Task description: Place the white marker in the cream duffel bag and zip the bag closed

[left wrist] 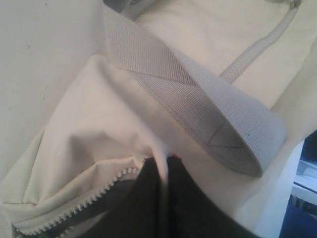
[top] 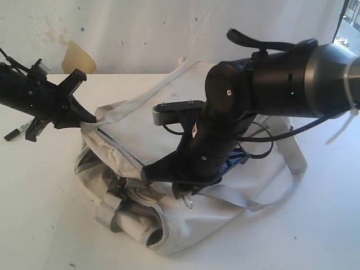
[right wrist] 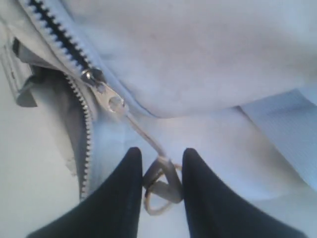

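The cream duffel bag lies slumped in the middle of the table, its near left end gaping open. My left gripper is shut on a fold of the bag's end fabric, beside a grey webbing strap. My right gripper reaches down over the bag, its fingers closed against the grey loop of the zipper pull. A cord runs from it to the slider. The white marker lies on the table at the far left, outside the bag, partly behind my left gripper.
The white table carries the bag, with a white wall behind that has a brown patch. A long grey strap loops out on the bag's right side. My right arm's bulk hides the bag's middle.
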Robot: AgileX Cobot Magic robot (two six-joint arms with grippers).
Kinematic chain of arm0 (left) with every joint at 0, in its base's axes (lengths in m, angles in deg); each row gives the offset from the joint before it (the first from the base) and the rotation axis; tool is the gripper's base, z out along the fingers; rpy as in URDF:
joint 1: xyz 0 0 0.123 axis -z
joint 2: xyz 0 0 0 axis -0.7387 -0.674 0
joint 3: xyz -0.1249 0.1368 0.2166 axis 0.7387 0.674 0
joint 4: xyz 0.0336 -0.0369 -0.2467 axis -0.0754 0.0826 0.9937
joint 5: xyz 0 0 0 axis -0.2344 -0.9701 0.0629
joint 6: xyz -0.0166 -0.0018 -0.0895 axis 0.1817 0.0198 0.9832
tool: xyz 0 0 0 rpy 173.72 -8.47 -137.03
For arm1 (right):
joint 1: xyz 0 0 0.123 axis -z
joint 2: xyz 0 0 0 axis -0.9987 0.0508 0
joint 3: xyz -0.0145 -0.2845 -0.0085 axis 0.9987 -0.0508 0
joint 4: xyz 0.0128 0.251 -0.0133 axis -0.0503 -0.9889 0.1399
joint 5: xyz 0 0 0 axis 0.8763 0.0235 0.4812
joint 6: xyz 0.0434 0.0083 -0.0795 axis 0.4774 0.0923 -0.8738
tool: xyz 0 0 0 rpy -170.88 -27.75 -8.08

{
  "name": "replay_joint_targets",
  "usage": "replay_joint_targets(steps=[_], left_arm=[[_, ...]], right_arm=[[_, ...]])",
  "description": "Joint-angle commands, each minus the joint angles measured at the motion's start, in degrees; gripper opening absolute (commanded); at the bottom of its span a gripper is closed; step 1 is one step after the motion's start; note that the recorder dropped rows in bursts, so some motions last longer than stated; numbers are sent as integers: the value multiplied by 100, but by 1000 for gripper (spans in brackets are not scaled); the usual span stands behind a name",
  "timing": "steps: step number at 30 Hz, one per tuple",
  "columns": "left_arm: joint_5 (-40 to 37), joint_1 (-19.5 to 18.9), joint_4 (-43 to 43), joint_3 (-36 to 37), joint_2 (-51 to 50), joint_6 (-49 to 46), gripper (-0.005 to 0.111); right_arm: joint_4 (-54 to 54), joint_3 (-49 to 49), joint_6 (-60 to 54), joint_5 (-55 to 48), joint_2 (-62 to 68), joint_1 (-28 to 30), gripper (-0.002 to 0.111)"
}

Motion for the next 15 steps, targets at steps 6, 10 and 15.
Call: replay_joint_targets(steps=[6, 10, 15], left_arm=[[-11, -146, 354, -24, 42, 73, 0], [-103, -280, -255, -24, 42, 29, 0], [-467, -306, -115, -24, 42, -477, 15]], right_arm=[[2319, -39, 1206, -1346, -392, 44, 0], [2638, -39, 1500, -899, -777, 44, 0], [2478, -39, 1463, -475, -846, 44, 0]])
